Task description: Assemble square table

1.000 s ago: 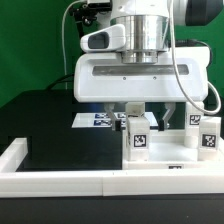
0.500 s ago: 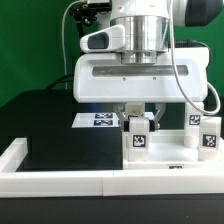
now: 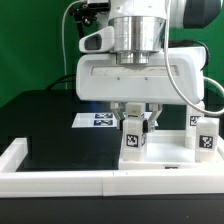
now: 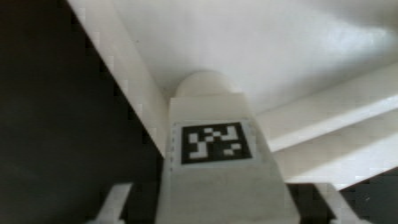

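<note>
Pinching a tagged leg block [image 3: 134, 141] at lower centre of the exterior view, the gripper [image 3: 136, 118] holds it over the square table slab [image 3: 172, 158]. A tilted leg could miss its socket, or jam. Since the earlier frame, leg and gripper have shifted slightly upward.

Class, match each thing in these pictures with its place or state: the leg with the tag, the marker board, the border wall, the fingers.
Things:
1. tagged leg
2. marker board
3. border wall
4. fingers

Places or states:
A. flat on the black mat, behind
B. along the front edge
C. closed on the leg
D. upright, held

Pairs: 1-D, 2-A, 3-B, 4-C
</note>
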Action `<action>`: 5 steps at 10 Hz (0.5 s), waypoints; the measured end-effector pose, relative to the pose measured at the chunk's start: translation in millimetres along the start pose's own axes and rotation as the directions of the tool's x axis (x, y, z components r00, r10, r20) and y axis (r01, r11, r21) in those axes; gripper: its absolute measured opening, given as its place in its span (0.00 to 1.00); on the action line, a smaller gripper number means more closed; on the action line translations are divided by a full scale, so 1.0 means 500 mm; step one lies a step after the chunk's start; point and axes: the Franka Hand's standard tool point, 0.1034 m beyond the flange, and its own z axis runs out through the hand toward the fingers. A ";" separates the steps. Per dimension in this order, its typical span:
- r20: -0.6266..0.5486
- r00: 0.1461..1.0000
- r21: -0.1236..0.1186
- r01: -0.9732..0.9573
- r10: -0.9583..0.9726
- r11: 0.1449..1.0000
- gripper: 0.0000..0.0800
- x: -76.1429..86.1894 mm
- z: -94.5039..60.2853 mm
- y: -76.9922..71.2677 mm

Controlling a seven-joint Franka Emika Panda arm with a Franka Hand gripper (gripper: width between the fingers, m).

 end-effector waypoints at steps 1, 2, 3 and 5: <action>-0.007 0.998 -0.012 -0.064 0.064 0.998 0.37 0.004 -0.001 0.008; -0.015 0.986 -0.021 -0.165 0.164 0.986 0.38 0.005 0.002 0.019; -0.027 0.977 -0.018 -0.213 0.212 0.977 0.39 0.005 0.002 0.019; -0.028 0.969 -0.020 -0.247 0.247 0.969 0.40 0.005 0.002 0.022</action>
